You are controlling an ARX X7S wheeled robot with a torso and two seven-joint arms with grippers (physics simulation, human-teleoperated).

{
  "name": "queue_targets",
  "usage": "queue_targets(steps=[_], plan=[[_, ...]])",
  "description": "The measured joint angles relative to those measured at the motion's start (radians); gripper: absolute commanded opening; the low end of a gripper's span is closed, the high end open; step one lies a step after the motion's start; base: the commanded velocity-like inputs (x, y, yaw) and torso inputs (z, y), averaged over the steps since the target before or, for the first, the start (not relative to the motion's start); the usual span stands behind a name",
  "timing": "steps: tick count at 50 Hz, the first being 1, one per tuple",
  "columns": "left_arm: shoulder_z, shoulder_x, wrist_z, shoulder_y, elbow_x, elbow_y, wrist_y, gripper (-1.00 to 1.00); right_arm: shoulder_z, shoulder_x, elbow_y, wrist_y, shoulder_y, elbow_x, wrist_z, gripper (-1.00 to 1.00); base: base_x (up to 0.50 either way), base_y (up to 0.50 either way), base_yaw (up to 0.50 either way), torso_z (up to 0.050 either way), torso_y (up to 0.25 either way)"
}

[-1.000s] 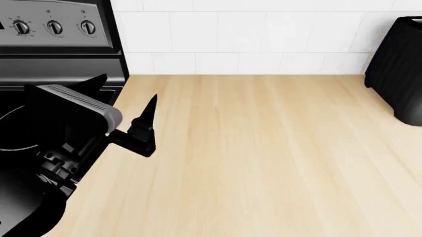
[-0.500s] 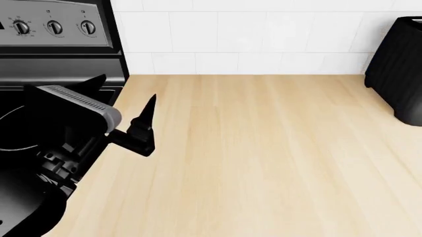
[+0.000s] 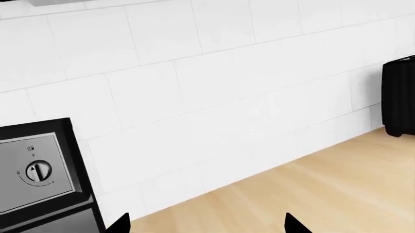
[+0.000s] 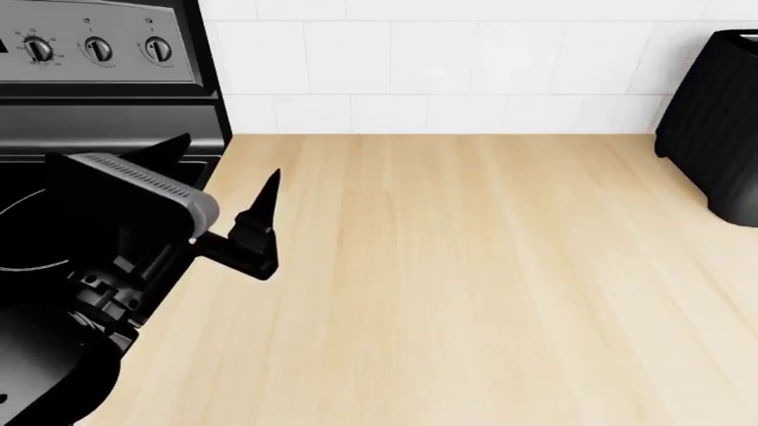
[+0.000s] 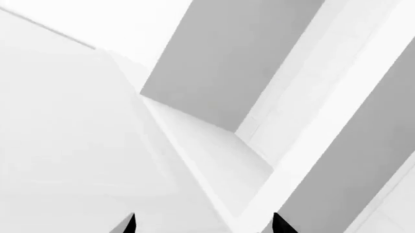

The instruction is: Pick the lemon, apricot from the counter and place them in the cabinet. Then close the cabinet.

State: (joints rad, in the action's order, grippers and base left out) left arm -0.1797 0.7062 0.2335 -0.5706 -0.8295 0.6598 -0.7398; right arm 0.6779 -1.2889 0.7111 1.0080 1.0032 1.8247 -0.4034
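Lemon and apricot are not to be seen in any of the views: the counter (image 4: 474, 284) lies bare from the stove edge across to the black appliance (image 4: 716, 124) at the far right corner. The right wrist view shows only pale white and grey panels meeting at angles, which look like cabinet surfaces close by, so I judge the fruit may already be inside and the step in hand is closing the cabinet, though the pictures cannot confirm it.

The right gripper (image 5: 202, 224) shows just two dark fingertips standing apart with nothing between them, pointed toward those panels. To close well, press a flat part of the door near its free edge rather than near the hinge, push steadily along the door's swing, and hold the fingers clear of the gap so they are not trapped as it shuts.

Beside the counter's stove edge, the left gripper (image 4: 225, 200) hangs above the seam between the stove (image 4: 106, 124) and the wood, spread and holding nothing; its two tips also show apart in the left wrist view, aimed at the tiled wall (image 3: 207, 87). It is well away from the work and needs no move.
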Motion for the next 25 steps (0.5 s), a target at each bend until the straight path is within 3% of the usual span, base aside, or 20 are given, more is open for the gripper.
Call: queue_targets(steps=[25], plan=[[-0.008, 0.001, 0.009, -0.008, -0.006, 0.005, -0.007, 1.00, -0.158, 0.062, -0.082, -0.141, 0.162, 0.045, -0.059, 1.00, 0.00, 0.00, 0.00, 0.000, 0.000]])
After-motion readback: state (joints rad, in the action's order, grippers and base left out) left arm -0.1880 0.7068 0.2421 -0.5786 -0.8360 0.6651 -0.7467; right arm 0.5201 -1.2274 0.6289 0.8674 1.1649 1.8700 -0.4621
